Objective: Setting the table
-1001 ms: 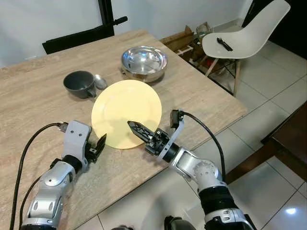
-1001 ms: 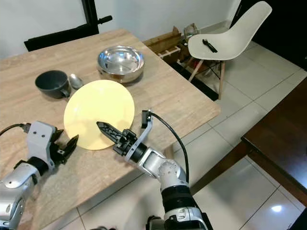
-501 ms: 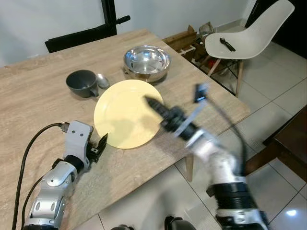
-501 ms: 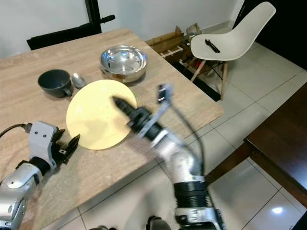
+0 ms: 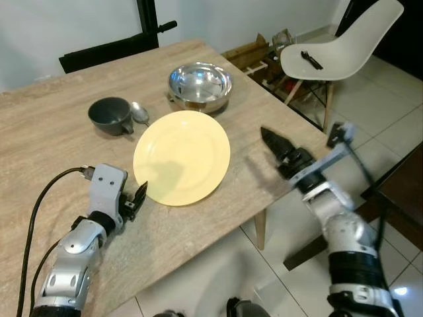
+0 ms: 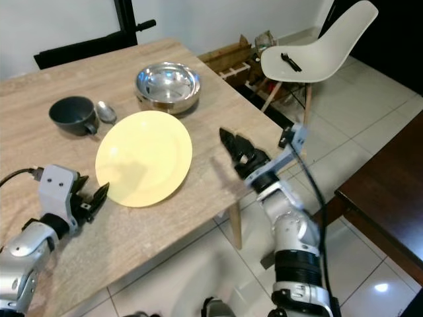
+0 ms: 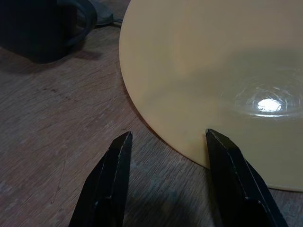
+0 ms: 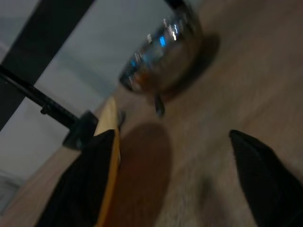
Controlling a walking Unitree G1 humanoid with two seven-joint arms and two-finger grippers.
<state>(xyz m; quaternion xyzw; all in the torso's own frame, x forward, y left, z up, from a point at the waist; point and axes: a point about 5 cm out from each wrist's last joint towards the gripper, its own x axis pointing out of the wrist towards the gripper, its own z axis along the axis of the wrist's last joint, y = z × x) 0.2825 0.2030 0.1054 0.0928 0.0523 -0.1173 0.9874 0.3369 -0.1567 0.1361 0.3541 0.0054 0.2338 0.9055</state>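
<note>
A round yellow plate lies flat on the wooden table, near its front edge. My left gripper rests on the table at the plate's near-left rim. It is open, and its fingers stand either side of the rim without touching it. My right gripper hovers above the table's right part, clear of the plate and pointing back toward the bowl. It is open with nothing between its fingers. Behind the plate stand a steel bowl, a dark grey cup and a spoon.
The table's right edge and corner lie just beside my right arm, with tiled floor beyond. A white chair with a small black object on its seat stands at the back right, next to a low wooden rack.
My right gripper has swung from the plate's near edge up across the plate and out to the right. The plate sits slightly further right. The left gripper has stayed put.
</note>
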